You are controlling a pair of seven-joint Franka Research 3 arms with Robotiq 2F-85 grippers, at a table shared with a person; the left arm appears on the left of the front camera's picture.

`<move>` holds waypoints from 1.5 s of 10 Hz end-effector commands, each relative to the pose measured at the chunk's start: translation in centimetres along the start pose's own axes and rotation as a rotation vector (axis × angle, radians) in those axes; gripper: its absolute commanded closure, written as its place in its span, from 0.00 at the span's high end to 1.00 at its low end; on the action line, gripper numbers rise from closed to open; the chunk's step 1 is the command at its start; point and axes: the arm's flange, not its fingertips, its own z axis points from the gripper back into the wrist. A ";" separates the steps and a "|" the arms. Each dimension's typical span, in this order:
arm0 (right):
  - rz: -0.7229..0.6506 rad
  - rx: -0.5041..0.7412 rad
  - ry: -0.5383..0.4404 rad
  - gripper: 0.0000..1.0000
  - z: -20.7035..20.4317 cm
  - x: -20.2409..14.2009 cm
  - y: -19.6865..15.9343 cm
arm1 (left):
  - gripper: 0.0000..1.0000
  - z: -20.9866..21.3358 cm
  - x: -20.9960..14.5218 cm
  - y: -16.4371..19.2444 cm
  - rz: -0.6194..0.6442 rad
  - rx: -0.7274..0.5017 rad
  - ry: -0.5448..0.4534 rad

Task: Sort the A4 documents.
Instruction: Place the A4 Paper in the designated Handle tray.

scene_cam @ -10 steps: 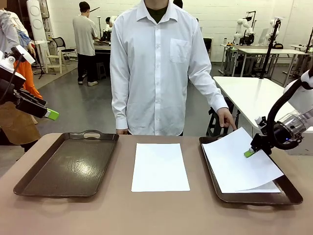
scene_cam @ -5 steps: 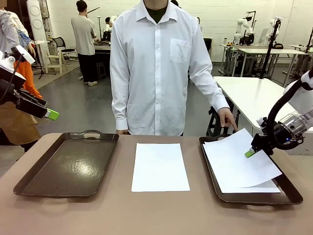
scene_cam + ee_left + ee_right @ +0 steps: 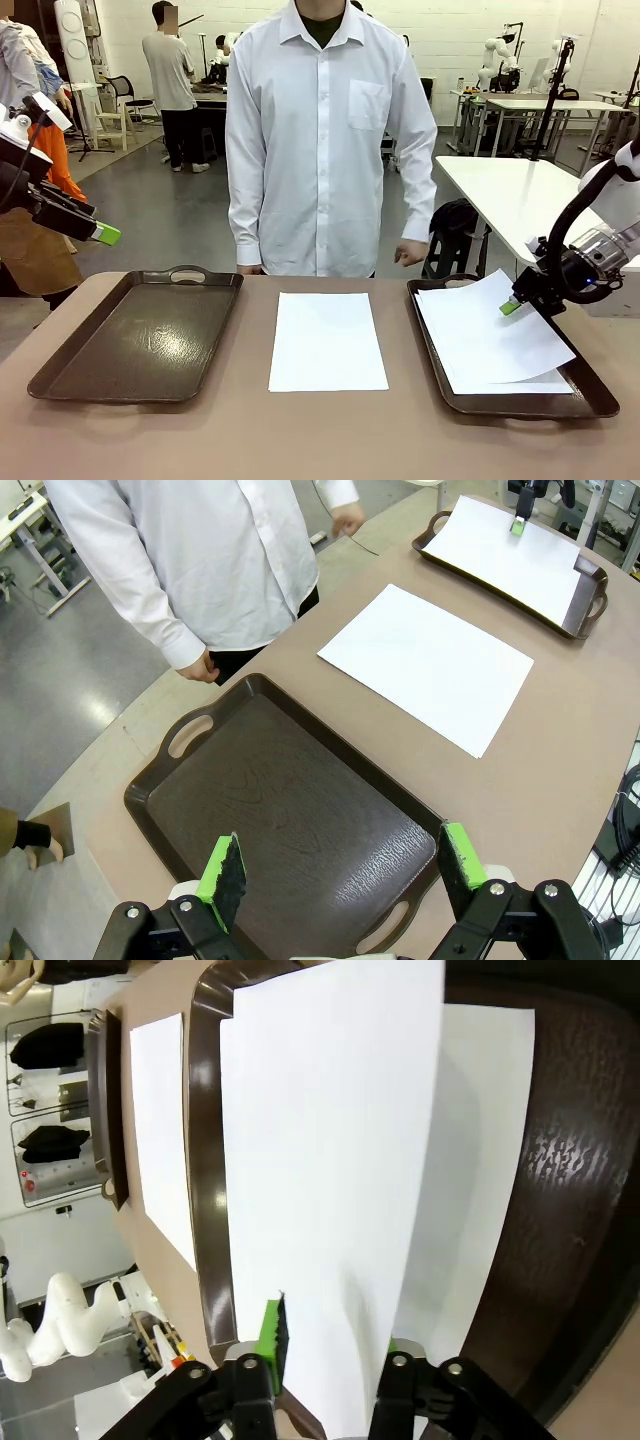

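Counting three plain white, thin, blank-looking A4 paper sheets. Top sheet (image 3: 485, 330) lying skewed in the dark brown rectangular handled right tray (image 3: 520, 409), far right corner curled up off the stack, otherwise smooth. Beneath it, squared to the tray, the lower sheet (image 3: 530, 383), showing as a strip along the near and right edges. Flat on the brown desk (image 3: 320, 440) between the trays, the middle sheet (image 3: 327, 340), long side running away from the robot, uncreased.

At the raised edge of the top sheet, the black right tool (image 3: 510, 307) with green pads: fingers parted, paper edge passing through the gap, no pinch on it. Well apart, over the matching dark brown left tray (image 3: 140, 335), the left tool (image 3: 342, 835): spread as wide as it goes, gripping nothing.

Compared with a second ago: right tool then pinched shut on that same edge, now let go. Top sheet much where it was, raised corner slid slightly rightward. Person's hand (image 3: 410, 252), then fingertips down at the tray's far rim, now drawn back to the waist, off the desk.
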 end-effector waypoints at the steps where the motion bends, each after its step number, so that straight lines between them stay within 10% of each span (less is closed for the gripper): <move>1: -0.005 -0.070 -0.012 0.72 0.7 -0.1 0.9 | 1.00 0.0 -0.1 0.1 -0.009 -0.007 -0.002; 5: -0.002 -0.178 -0.100 1.00 3.6 0.2 1.6 | 1.00 0.0 -0.1 0.1 -0.009 -0.007 -0.002; 15: 0.023 -0.168 -0.130 1.00 4.9 0.7 1.7 | 1.00 0.0 -0.1 0.1 -0.009 -0.007 -0.002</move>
